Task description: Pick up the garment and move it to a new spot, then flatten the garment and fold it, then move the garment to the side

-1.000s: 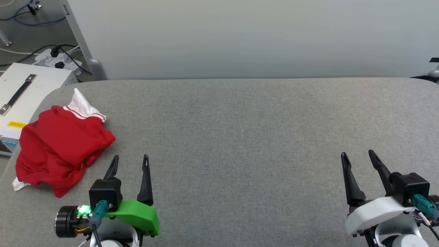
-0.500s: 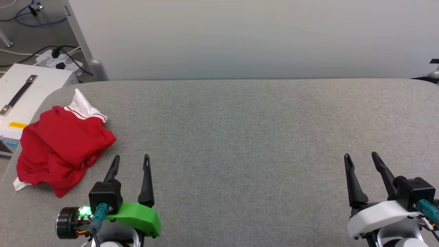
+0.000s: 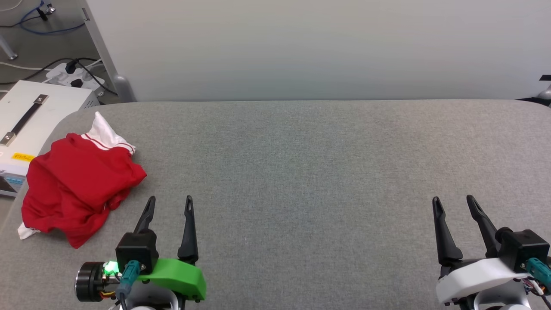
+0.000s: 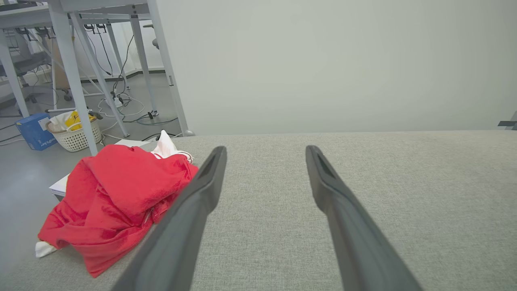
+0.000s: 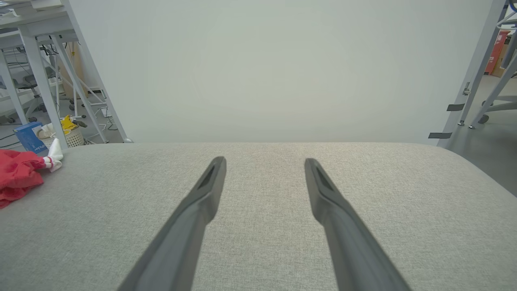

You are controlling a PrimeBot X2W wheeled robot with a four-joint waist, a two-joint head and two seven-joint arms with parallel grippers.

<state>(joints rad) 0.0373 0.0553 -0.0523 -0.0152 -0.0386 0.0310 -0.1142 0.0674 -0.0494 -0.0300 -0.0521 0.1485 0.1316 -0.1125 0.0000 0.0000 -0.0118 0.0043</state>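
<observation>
- Head view: garment (image 3: pixel 79 185) crumpled at middle left on grey table (image 3: pixel 301 163); left gripper (image 3: pixel 169 200) near it, right gripper (image 3: pixel 453 199) at lower right, both spread.
- Left wrist view: garment (image 4: pixel 117 194) at lower left, beside spread fingers (image 4: pixel 202 190).
- Right wrist view: garment (image 5: pixel 16 178) at left edge.

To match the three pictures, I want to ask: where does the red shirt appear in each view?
Head view: red shirt at the left, left of the left gripper.
Left wrist view: shirt at lower left.
Right wrist view: shirt at the left edge.
Shared landmark: the pale wall behind the grey table.
</observation>
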